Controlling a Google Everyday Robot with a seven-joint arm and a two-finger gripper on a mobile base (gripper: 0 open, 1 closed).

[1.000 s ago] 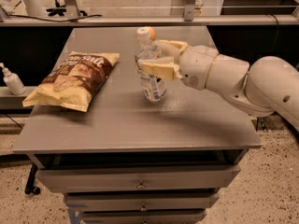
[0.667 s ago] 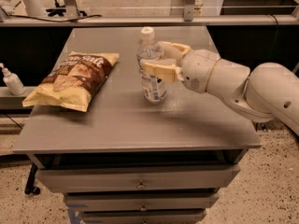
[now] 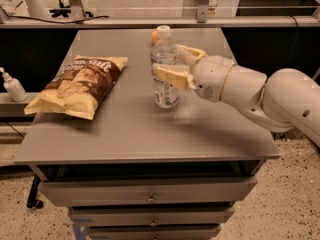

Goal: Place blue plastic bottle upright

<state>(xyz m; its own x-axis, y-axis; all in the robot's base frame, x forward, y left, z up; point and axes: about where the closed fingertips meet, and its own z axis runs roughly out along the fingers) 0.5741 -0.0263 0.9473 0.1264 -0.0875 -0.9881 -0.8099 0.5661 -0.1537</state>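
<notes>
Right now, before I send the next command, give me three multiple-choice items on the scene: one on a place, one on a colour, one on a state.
1. Where is the gripper?
A. Over the bag
B. At the bottle, about mid-height
C. Raised high, away from everything

2. What colour is the bottle's cap?
A. White
B. Black
C. Green

3. How is the bottle placed?
A. Lying on its side
B. Leaning on the bag
C. Upright on the table

Answers:
1 B: the gripper is at the bottle's middle, well apart from the bag.
2 A: the cap on top shows white.
3 C: the bottle's base is on the table and its cap points up.
</notes>
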